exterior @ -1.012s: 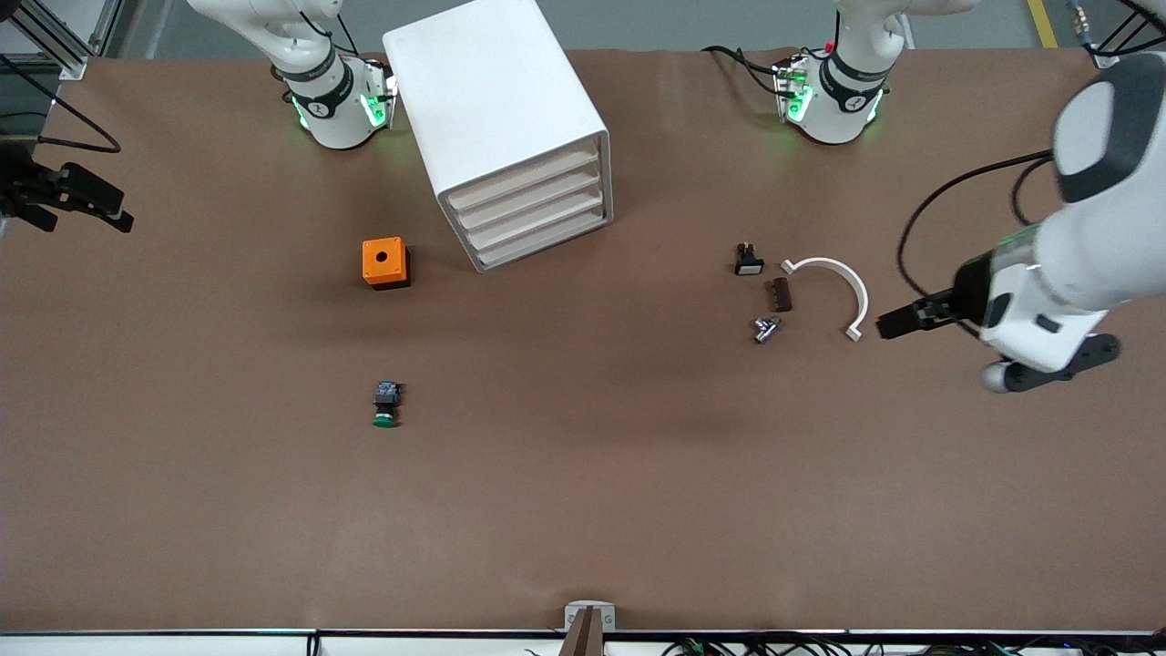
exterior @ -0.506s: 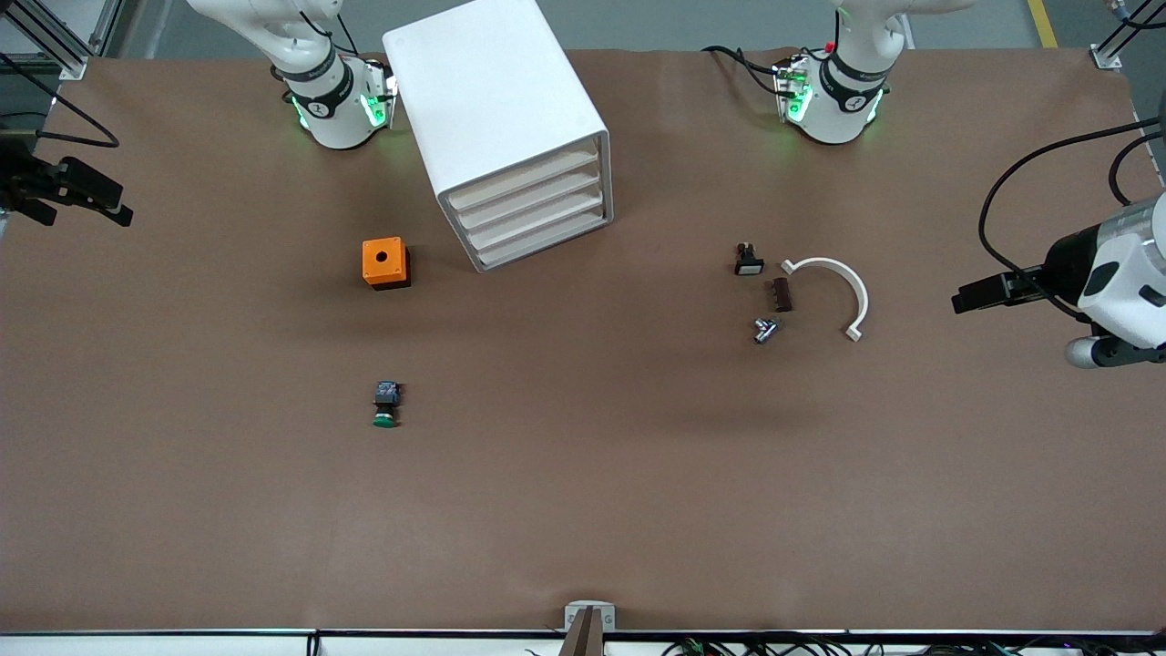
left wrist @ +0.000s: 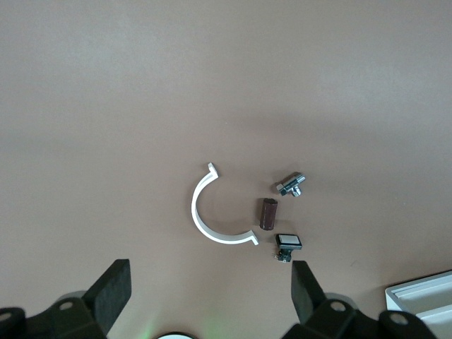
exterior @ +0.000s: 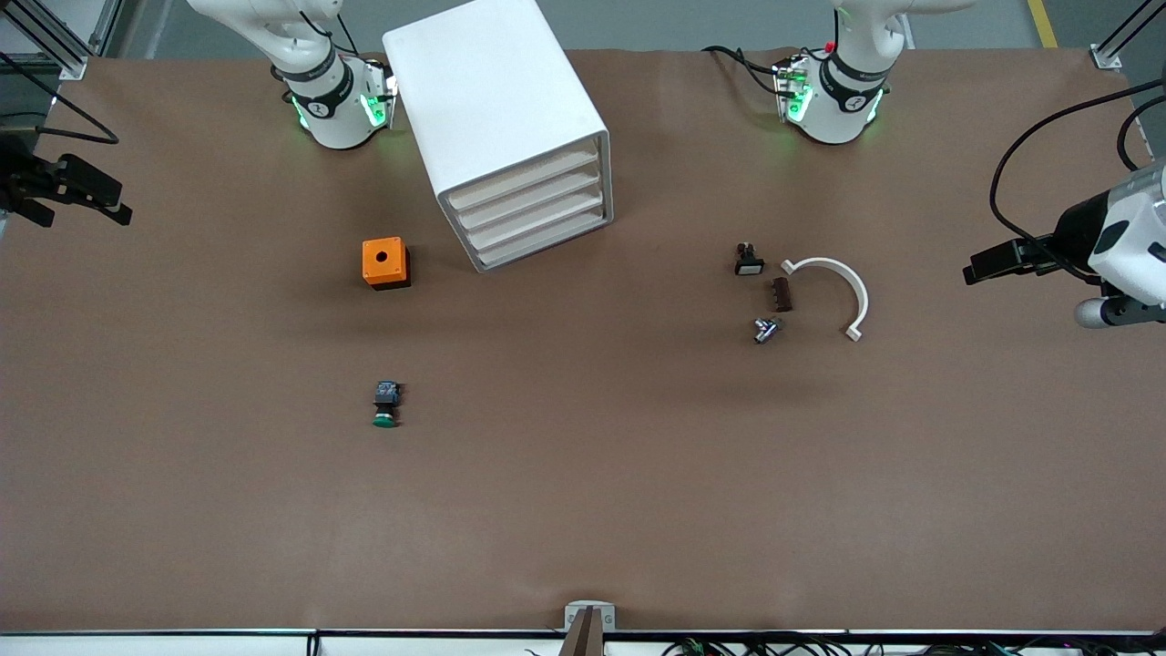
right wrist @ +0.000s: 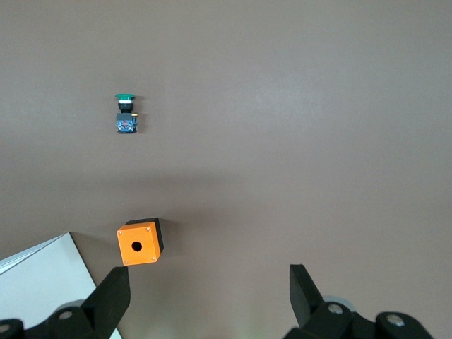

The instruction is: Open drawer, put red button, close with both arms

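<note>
The white cabinet (exterior: 496,100) stands near the robots' bases, and its four drawers (exterior: 530,208) all sit flush. No red button shows in any view. My left gripper (exterior: 973,271) is open and empty, up in the air at the left arm's end of the table. In the left wrist view its fingers (left wrist: 113,291) stand wide apart over the table. My right gripper (exterior: 123,205) is open and empty at the right arm's end of the table. In the right wrist view its fingers (right wrist: 113,296) are spread wide above the table.
A green-capped button (exterior: 385,405) lies nearer the front camera than the orange box with a round hole (exterior: 384,262). A white arc piece (exterior: 833,292), a brown block (exterior: 781,294), a small black switch (exterior: 749,261) and a metal part (exterior: 766,329) lie toward the left arm's end.
My left arm has pulled back from beside the white arc toward its end of the table. The right gripper has barely moved. Nothing on the table has shifted.
</note>
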### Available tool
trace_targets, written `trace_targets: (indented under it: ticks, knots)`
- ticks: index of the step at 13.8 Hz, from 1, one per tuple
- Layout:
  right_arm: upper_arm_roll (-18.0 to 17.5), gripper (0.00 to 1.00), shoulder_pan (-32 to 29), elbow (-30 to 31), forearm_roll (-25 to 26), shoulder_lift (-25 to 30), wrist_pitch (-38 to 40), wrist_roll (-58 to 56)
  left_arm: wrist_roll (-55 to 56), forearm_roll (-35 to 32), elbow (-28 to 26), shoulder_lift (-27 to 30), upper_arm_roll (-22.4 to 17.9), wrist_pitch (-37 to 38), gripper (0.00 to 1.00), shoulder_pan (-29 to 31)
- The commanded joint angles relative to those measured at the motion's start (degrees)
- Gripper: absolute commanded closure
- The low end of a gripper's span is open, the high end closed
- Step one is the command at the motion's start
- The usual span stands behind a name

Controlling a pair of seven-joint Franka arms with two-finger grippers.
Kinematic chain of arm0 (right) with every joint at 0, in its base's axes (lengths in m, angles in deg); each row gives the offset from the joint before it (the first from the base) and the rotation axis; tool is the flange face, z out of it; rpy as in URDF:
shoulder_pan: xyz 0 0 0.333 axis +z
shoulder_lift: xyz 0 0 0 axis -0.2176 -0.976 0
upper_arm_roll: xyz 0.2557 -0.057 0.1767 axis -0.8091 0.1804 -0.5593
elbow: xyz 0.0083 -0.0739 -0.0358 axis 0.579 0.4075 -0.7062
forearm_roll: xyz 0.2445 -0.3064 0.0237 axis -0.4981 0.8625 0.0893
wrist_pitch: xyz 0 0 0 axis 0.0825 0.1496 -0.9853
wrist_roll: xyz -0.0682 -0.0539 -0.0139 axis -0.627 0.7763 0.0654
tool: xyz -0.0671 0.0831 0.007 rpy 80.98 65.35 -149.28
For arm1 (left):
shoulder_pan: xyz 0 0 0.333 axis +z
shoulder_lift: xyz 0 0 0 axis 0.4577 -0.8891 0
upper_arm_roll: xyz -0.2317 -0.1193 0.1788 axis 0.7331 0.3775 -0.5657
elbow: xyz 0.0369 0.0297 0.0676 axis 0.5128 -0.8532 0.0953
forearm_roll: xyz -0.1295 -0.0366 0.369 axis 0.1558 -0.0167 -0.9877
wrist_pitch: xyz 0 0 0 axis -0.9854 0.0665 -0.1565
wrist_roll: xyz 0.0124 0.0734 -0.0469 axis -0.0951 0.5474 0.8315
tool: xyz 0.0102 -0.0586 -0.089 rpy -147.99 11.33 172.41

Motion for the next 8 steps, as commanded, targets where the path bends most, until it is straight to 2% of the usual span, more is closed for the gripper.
trace_targets:
  ticks: [1, 5, 8]
  knots:
    - [-0.03, 0.00, -0.22, 0.08, -0.28, 0.83, -0.26, -0.72, -1.03, -1.08, -2.50, 3.26, -0.09, -1.72, 0.00, -0.17]
    - [-0.03, 0.00, -0.31, 0.17, -0.37, 0.83, -0.35, 0.33, -1.03, -1.52, -7.94, 8.27, 0.00, -5.05, 0.00, -0.17]
    - [-0.03, 0.00, -0.31, 0.26, -0.37, 0.83, -0.35, 2.71, -1.03, -3.53, -6.03, 7.93, 0.09, -5.32, 0.00, -0.25]
